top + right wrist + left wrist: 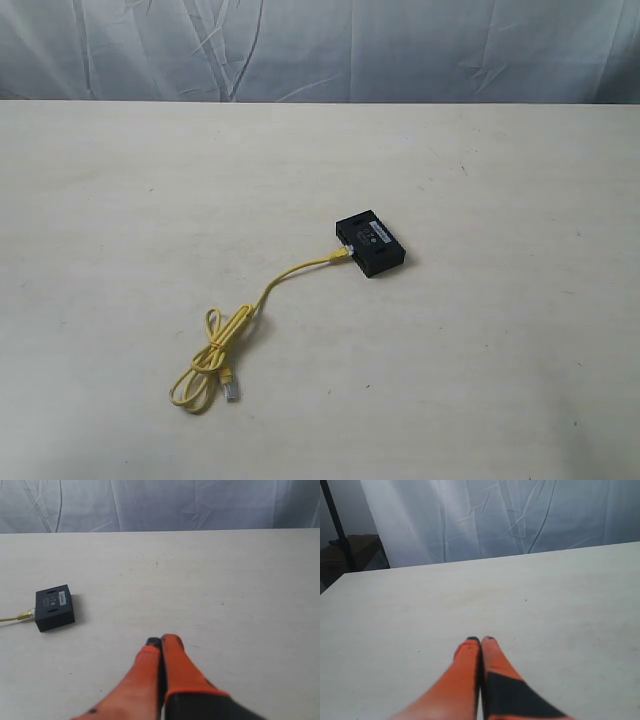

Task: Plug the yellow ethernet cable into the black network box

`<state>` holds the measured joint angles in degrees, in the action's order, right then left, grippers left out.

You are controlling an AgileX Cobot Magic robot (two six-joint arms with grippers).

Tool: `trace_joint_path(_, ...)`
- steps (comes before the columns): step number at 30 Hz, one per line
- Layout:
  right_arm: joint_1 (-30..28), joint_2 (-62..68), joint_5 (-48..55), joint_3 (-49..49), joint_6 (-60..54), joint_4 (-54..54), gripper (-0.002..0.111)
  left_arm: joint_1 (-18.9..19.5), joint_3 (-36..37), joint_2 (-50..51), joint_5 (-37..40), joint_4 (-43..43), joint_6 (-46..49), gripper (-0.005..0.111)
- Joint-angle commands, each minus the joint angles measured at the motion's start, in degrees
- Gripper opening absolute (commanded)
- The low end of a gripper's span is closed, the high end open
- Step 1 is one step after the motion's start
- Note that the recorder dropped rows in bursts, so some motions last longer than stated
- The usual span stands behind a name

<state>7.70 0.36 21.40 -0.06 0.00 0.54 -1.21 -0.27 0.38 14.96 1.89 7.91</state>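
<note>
The black network box (370,243) lies flat near the middle of the table, its white label facing up. One plug of the yellow ethernet cable (262,297) sits against the box's left side; whether it is seated I cannot tell. The cord runs down-left to a loose coil with the free clear plug (231,384) beside it. No gripper shows in the exterior view. In the right wrist view the box (54,607) and cable end (20,616) lie well apart from my right gripper (161,642), which is shut and empty. My left gripper (480,640) is shut over bare table.
The pale table (500,350) ends at a far edge against a wrinkled grey-white curtain (400,50). In the left wrist view a dark stand (337,530) and brown object sit beyond the table's corner.
</note>
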Motion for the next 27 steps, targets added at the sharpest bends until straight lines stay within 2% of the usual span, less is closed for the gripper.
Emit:
trace_joint_path(1, -0.2, -0.4, -0.8, 0.1, 0.0, 0.0, -0.001, 0.1, 0.3, -0.4, -0.8, 1.2, -3.4, 0.000)
trace_joint_path(6, -0.2, -0.4, -0.8, 0.1, 0.0, 0.0, -0.001, 0.1, 0.3, -0.4, -0.9, 1.2, -8.9, 0.000)
trace_joint_path(27, -0.2, -0.4, -0.8, 0.1, 0.0, 0.0, -0.001, 0.1, 0.3, -0.4, -0.9, 1.1, -9.1, 0.000)
